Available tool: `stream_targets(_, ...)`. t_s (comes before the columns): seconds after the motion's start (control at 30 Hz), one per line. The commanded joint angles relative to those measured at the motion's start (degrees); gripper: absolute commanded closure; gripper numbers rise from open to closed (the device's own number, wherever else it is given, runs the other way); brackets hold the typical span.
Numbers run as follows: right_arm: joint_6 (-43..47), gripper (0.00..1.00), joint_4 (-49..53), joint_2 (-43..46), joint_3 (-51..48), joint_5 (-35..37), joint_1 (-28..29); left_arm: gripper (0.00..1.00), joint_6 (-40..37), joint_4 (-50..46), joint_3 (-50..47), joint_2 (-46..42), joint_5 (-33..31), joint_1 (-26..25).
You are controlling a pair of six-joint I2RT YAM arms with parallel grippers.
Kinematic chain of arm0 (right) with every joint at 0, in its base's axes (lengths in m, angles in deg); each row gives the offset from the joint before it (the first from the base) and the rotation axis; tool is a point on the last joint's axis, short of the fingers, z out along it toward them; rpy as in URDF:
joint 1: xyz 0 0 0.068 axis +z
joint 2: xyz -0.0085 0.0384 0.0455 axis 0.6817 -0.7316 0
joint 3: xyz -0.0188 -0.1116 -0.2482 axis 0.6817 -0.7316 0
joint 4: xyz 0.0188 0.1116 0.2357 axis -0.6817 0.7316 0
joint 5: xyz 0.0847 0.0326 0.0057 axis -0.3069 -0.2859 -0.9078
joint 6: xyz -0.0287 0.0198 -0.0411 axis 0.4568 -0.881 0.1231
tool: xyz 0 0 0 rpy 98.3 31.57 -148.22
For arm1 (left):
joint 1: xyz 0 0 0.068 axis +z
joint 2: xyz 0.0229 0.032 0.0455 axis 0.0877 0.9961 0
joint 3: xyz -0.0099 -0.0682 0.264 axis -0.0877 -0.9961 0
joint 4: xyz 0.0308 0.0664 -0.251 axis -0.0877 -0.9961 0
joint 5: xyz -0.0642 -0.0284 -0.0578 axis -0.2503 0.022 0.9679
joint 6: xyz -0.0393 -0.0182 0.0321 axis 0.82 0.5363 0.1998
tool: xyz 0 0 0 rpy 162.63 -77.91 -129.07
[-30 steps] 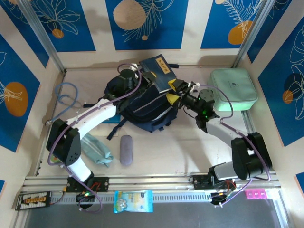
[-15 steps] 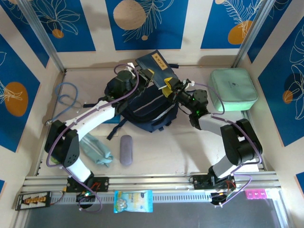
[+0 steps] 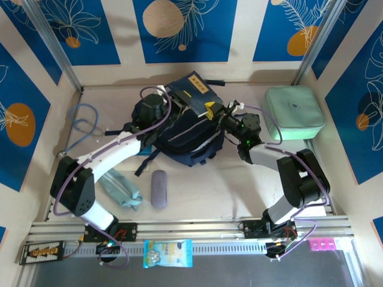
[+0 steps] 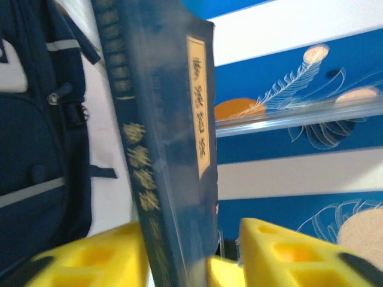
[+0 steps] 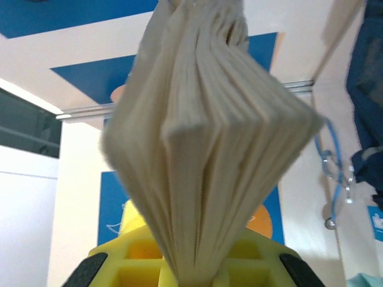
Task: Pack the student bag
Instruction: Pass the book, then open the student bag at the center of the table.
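Note:
The student bag (image 3: 185, 139), a navy backpack with a grey stripe, lies in the middle of the table and also appears at the left of the left wrist view as the bag (image 4: 36, 149). A dark blue book (image 3: 195, 91) with a yellow title label is held up above the bag. My right gripper (image 3: 209, 109) is shut on the book's page edge; the pages (image 5: 209, 137) fan out above that gripper (image 5: 191, 266). My left gripper (image 4: 191, 245) stands open around the book's spine (image 4: 161, 149), with a gap beside its right finger (image 4: 287, 251).
A mint green zip case (image 3: 293, 112) lies at the back right. A grey-purple oblong case (image 3: 158, 188) and a teal pouch (image 3: 119, 188) lie in front of the bag. A blue cable (image 3: 84, 122) is coiled at the left, and a snack packet (image 3: 167, 252) sits on the front rail.
The right gripper reached in and closed on the book's page edge. The left gripper, which held the book, opened and drew back a little to the left. The book settled lower.

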Motion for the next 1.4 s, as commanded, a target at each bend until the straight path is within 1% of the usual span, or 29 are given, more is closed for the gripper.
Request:
stream_targets(0.0, 7.37, 0.96, 6.38, 6.13, -1.05, 1.16, -1.25, 0.37, -7.41, -7.61, -2.43, -4.59, 2.27, 1.12)
stream_targets(0.07, 11.70, 0.98, 11.78, 9.48, -1.59, 0.78, -2.25, 0.24, -13.38, -14.35, -3.29, -6.04, 2.99, 1.42)
stream_targets(0.13, 15.71, 0.99, 17.65, 12.89, -1.65, 0.63, -3.32, 0.17, -18.98, -20.21, -3.68, -6.86, 3.11, 1.58)
stream_targets(0.2, 20.31, 0.99, 24.52, 16.84, -1.65, 0.73, -4.23, 0.10, -25.31, -24.07, -3.98, -7.19, 3.36, 1.50)
stream_targets(0.27, 25.62, 0.99, 33.43, 21.32, -1.22, 1.61, -5.11, 0.00, -31.57, -28.00, -3.16, -6.88, 2.89, 1.42)
stream_targets(0.37, 31.53, 0.99, 44.30, 27.52, -1.21, 3.84, -6.62, 0.00, -43.46, -33.12, -0.57, -4.81, 5.14, 1.42)
stream_targets(0.43, 34.05, 0.99, 48.69, 31.24, -1.75, 5.42, -7.43, 0.00, -50.24, -38.74, 3.09, -1.92, 6.40, 1.37)
stream_targets(0.5, 35.95, 0.99, 52.97, 34.42, -2.13, 6.82, -8.20, 0.00, -56.70, -42.19, 6.15, 1.18, 8.48, 1.29)
stream_targets(0.63, 37.50, 0.99, 60.08, 38.21, -2.18, 6.16, -11.19, 0.00, -66.77, -47.47, 11.56, 6.73, 5.78, -0.34)
stream_targets(0.73, 38.56, 0.99, 63.38, 39.50, -2.39, 5.02, -13.24, 0.00, -72.56, -48.57, 14.64, 10.05, 2.89, -2.06)
stream_targets(0.83, 39.09, 0.99, 64.51, 40.45, -3.08, 5.02, -14.85, 0.01, -76.76, -50.15, 18.51, 13.57, -0.16, -3.91)
stream_targets(0.93, 39.71, 0.99, 65.63, 40.78, -3.18, 4.68, -16.43, 0.06, -79.79, -51.65, 22.04, 17.63, -1.99, -5.10)
stream_targets(1.03, 41.00, 0.99, 66.47, 40.62, -3.35, 4.79, -17.34, 0.15, -82.35, -53.10, 25.49, 21.88, -4.16, -5.75)
stream_targets(1.1, 40.97, 0.99, 66.71, 40.47, -3.58, 4.49, -18.15, 0.21, -83.36, -55.11, 28.44, 24.61, -5.69, -5.90)
stream_targets(1.2, 40.84, 0.99, 66.46, 40.25, -3.79, 3.59, -19.24, 0.26, -84.70, -57.94, 31.99, 27.92, -6.05, -6.09)
stream_targets(1.37, 40.88, 0.99, 66.38, 40.23, -4.11, 3.29, -20.18, 0.34, -85.50, -60.86, 36.79, 32.01, -8.97, -6.10)
